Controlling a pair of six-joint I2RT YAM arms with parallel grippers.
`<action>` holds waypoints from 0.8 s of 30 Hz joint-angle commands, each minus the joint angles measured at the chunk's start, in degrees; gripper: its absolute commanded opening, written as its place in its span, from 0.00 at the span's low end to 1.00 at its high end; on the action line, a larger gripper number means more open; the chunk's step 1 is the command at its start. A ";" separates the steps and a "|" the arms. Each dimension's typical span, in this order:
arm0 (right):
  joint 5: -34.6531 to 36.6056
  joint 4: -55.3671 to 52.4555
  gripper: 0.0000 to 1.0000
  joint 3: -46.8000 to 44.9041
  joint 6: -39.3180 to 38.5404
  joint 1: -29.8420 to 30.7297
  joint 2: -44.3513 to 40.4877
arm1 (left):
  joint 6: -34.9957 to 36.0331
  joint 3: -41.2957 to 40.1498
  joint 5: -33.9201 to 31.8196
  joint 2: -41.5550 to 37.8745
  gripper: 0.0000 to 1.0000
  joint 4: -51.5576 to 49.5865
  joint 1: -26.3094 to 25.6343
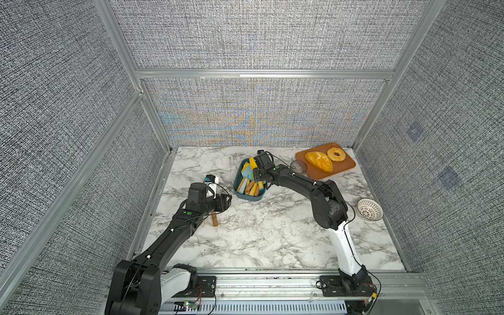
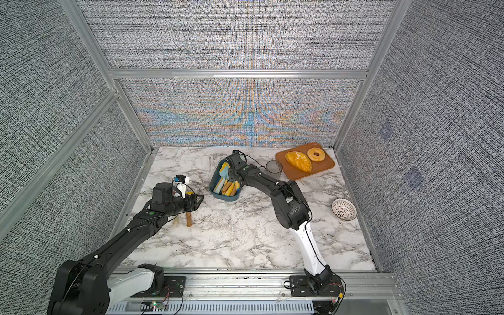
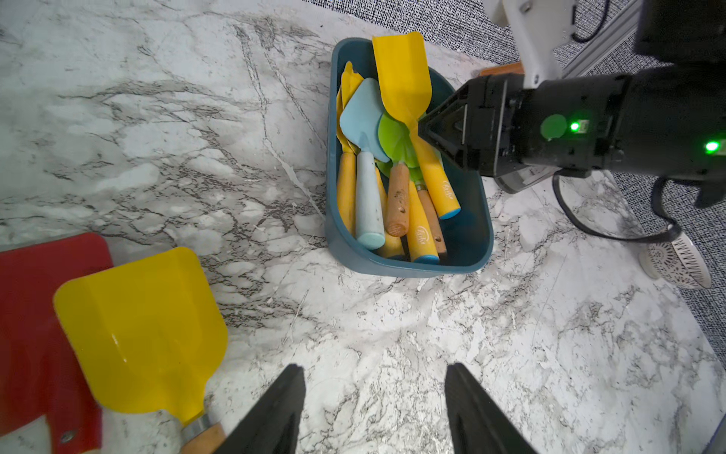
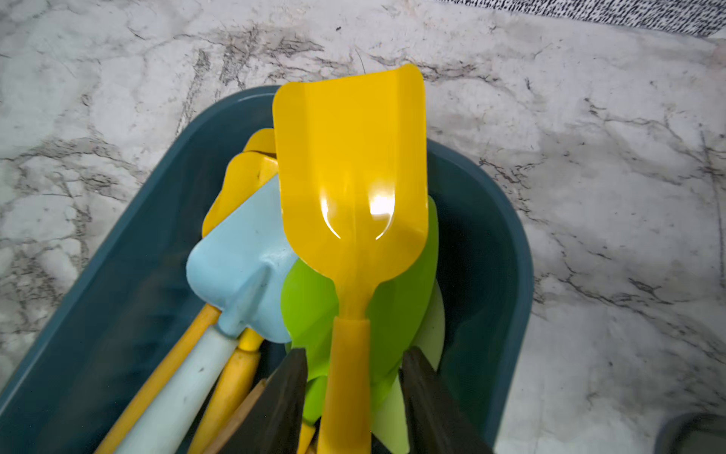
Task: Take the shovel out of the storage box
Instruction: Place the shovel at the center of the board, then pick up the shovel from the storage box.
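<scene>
The dark teal storage box (image 1: 246,197) stands at the middle back of the table and holds several toy shovels. One shovel (image 4: 353,177), yellow with a yellow handle, lies on top of the pile, and its blade sticks out over the box's far rim. My right gripper (image 4: 355,351) reaches into the box. Its open jaws straddle this shovel's handle, with a gap on each side. My left gripper (image 3: 376,366) hovers open and empty over bare table, left of the box. Beside it lie a yellow-bladed shovel (image 3: 145,330) and a red one (image 3: 31,314).
An orange-brown tray (image 1: 346,169) with a bread loaf and a doughnut sits at the back right. A clear glass cup (image 1: 298,165) stands between the tray and the box, close to my right arm. A white perforated bowl (image 1: 370,209) lies by the right wall.
</scene>
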 commanded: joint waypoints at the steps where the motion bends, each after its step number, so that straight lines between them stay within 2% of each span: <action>1: 1.36 -3.96 0.45 2.70 -1.25 0.01 2.14 | 0.86 0.35 -0.46 -0.62 0.62 0.73 -0.16; 4: 1.27 -4.55 0.44 4.03 -1.39 0.01 3.83 | 0.95 0.35 -0.46 -1.19 0.62 0.46 -0.23; 8: 1.71 -4.42 0.37 4.61 -1.50 0.18 4.82 | 1.12 0.35 -0.57 -1.71 0.62 0.07 -0.30; 14: 2.21 -3.87 0.20 5.00 -1.69 0.40 4.26 | 1.13 0.61 -0.46 -1.85 0.62 0.07 -0.27; 19: 1.98 -3.50 0.12 5.09 -1.75 0.45 3.84 | 0.91 0.79 0.07 -1.86 0.61 0.13 -0.28; 24: 1.22 0.65 0.06 0.32 -1.93 0.97 -1.14 | -0.05 0.78 2.05 -2.16 0.61 1.33 -0.24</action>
